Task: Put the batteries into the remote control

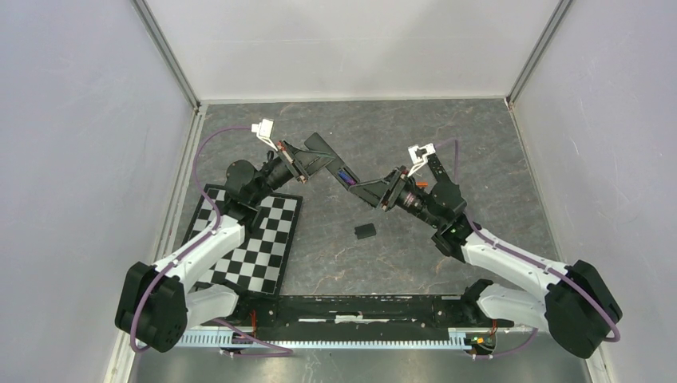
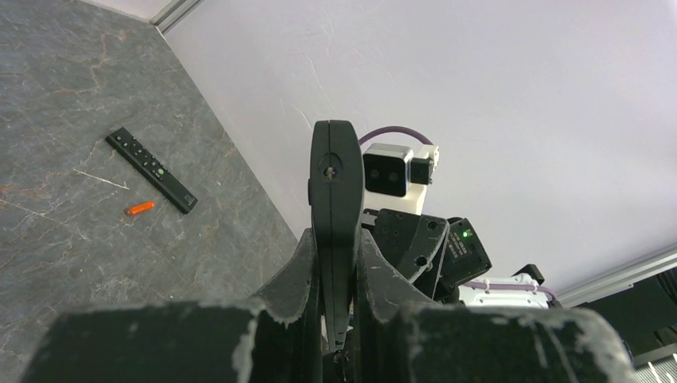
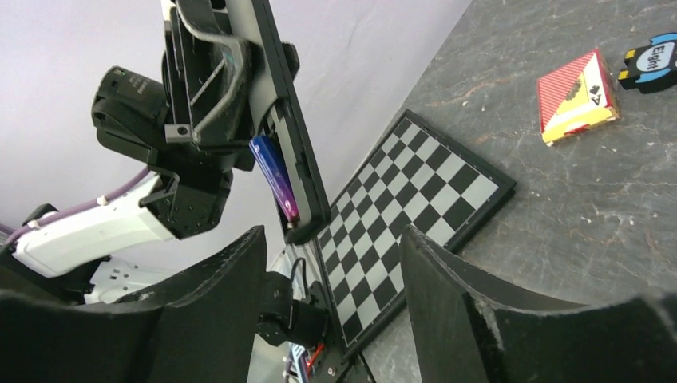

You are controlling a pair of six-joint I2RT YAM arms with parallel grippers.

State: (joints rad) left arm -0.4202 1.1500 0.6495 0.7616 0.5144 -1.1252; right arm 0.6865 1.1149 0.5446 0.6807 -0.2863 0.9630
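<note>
**A:** Starting on the left: the left gripper (image 1: 297, 162) is clamped on the remote (image 1: 326, 152) and holds it up off the table (image 1: 479, 144), just past the far corner of the checkerboard (image 1: 247, 239).

**B:** The left wrist view shows the grip. The remote sits edge-on, pinched tight between the two fingers (image 2: 295, 279).

**A:** Now the cell. A blue-and-purple battery (image 3: 275, 177) lies lengthwise in the remote's open bay, toward the end that points at the right arm.

**B:** And the right gripper (image 3: 331, 239) is right there, jaws spread wide with nothing between them. The battery hangs just ahead of and above its fingertips.

**A:** From the top camera those fingertips come right up to the remote's end. I can't tell whether they touch it.

**B:** On the table nearer the arm bases than that gripper lies a small black piece (image 1: 365, 231), on its own.

**A:** There's another cell too. The left wrist view shows an orange battery (image 2: 140, 208) loose on the table, just beside a second remote (image 2: 152, 169) and well apart from both grippers.

**B:** In the right wrist view, beyond the checkerboard, a red card box (image 3: 576, 96) and a blue-and-black gadget (image 3: 653, 60) lie side by side.
</note>
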